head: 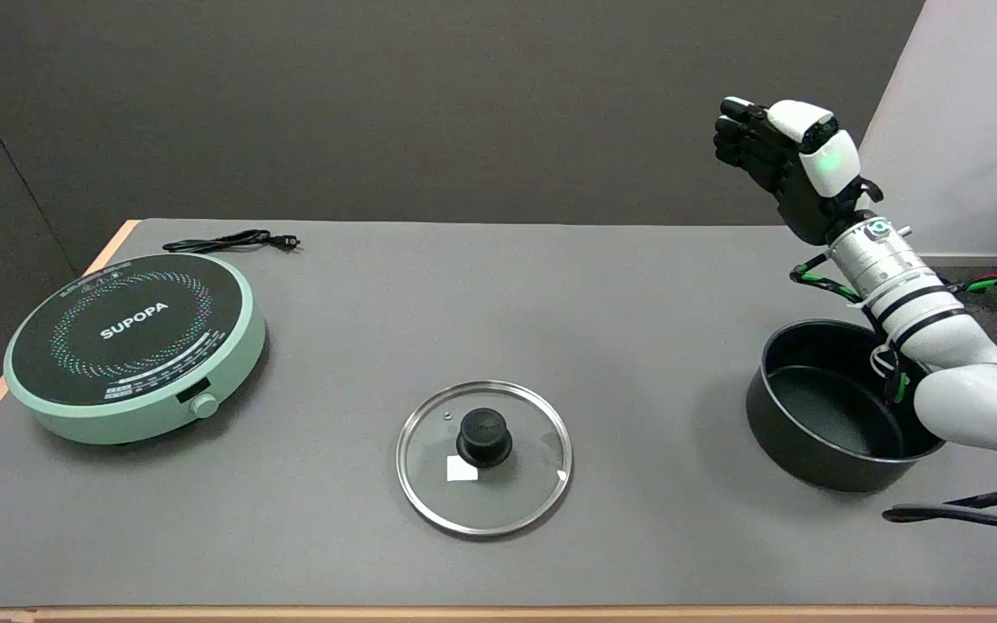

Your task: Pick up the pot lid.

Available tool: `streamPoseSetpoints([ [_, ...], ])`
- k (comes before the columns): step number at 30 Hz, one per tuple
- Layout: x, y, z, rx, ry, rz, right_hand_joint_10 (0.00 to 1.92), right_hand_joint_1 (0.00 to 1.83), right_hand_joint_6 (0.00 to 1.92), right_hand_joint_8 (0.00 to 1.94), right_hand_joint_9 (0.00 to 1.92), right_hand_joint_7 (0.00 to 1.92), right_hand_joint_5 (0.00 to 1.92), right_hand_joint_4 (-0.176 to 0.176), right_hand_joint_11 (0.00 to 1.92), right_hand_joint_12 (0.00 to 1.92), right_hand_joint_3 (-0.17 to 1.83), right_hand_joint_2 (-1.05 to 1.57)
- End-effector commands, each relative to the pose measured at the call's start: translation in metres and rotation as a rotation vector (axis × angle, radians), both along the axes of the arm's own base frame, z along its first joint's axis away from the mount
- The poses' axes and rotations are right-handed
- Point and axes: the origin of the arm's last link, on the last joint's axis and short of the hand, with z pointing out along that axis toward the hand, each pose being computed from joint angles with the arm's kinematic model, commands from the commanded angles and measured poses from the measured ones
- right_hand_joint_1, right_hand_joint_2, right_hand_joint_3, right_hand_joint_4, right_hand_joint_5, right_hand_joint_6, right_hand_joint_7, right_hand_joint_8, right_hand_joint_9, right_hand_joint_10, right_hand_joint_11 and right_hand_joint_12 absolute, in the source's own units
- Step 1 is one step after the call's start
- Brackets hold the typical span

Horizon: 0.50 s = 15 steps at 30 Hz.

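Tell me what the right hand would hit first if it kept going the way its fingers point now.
Probably nothing on the table. The right hand is raised, its fingers aiming up and left toward the dark back wall. The lid lies well below that line, though depth is hard to judge.

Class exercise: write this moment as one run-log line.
right hand: raised, holding nothing | pot lid: flat on table, untouched | pot: beneath arm | cooker: left
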Motion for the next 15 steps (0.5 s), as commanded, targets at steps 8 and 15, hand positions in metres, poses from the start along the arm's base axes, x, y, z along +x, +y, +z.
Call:
streamPoseSetpoints([
  [8, 0.002, 0.001, -0.005, 0.011, 0.010, 0.008, 0.20, 0.26, 0.19, 0.16, 0.37, 0.41, 0.44, 0.033, 0.23, 0.46, 0.88, 0.71],
  [15, 0.024, 0.000, -0.009, 0.010, 0.159, 0.053, 0.24, 0.36, 0.22, 0.17, 0.35, 0.43, 0.44, 0.064, 0.19, 0.52, 1.00, 0.61],
])
